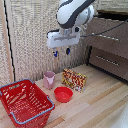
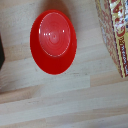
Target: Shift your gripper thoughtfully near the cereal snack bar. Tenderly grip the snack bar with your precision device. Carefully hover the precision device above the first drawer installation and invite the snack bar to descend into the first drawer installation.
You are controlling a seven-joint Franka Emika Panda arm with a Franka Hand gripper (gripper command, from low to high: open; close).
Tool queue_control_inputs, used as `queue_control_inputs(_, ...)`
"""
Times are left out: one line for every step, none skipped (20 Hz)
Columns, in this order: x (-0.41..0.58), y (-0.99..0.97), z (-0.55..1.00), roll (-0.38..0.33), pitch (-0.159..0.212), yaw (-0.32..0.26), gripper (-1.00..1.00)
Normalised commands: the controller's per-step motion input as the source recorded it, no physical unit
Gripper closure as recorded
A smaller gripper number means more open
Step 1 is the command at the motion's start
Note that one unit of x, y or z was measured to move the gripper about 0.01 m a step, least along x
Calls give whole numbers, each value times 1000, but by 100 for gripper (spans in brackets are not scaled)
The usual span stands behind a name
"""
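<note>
The cereal snack bar (image 1: 74, 80) is a flat box with yellow, red and white print, standing tilted on the wooden table between the pink cup and the drawers. Part of its printed face (image 2: 116, 35) shows at the edge of the wrist view. My gripper (image 1: 62, 52) hangs high above the table, roughly over the red bowl, well clear of it. Its two blue-tipped fingers (image 1: 56, 53) stand apart with nothing between them. The fingers do not show in the wrist view.
A red bowl (image 1: 63, 94) sits in front of the box and shows in the wrist view (image 2: 53, 42). A pink cup (image 1: 49, 79) stands beside it. A red basket (image 1: 25, 102) occupies the exterior view's left. Brown drawers (image 1: 109, 47) stand at the exterior view's right.
</note>
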Motion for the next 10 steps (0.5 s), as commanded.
queue_control_inputs(0,-726,-214,73,0,0,-100)
queue_control_inputs(-83,-751,-340,34,14,0,-100)
queue_control_inputs(-83,-751,-340,34,14,0,-100)
queue_control_inputs(-80,-703,-317,24,19,0,-100)
queue_control_inputs(-86,-680,-329,21,26,0,-100)
queue_control_inputs(-91,-731,-349,33,40,0,-100)
queue_control_inputs(-126,-720,-346,30,44,0,-100)
queue_control_inputs(-137,-683,-337,19,44,0,-100)
queue_control_inputs(-143,-674,-340,15,47,0,-100)
queue_control_inputs(-146,-651,-340,12,48,0,-100)
